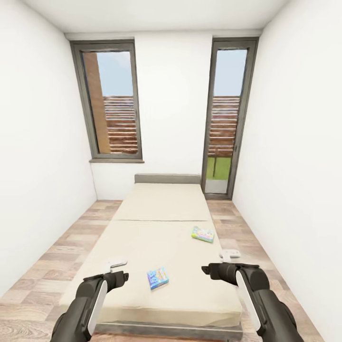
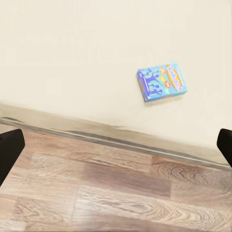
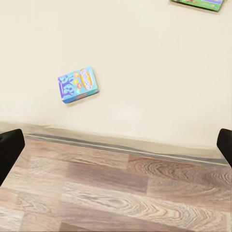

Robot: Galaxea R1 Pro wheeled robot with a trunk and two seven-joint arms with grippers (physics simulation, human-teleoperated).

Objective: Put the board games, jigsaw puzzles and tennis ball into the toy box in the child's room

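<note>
Both grippers hung empty at the foot of the long beige-mattressed bed (image 1: 161, 237). At the left, the black left gripper (image 1: 115, 268) stood with its fingers spread wide, holding nothing. Between the arms lay a small blue printed cardboard board game box (image 1: 157, 277), flat on the mattress near the foot edge. Further up and to the right rested a second flat board game box with green and pastel print (image 1: 203, 233), well apart from the first. The black right gripper (image 1: 223, 263) likewise gaped wide, unloaded. Judging by this, neither bed game had yet been collected.
</note>
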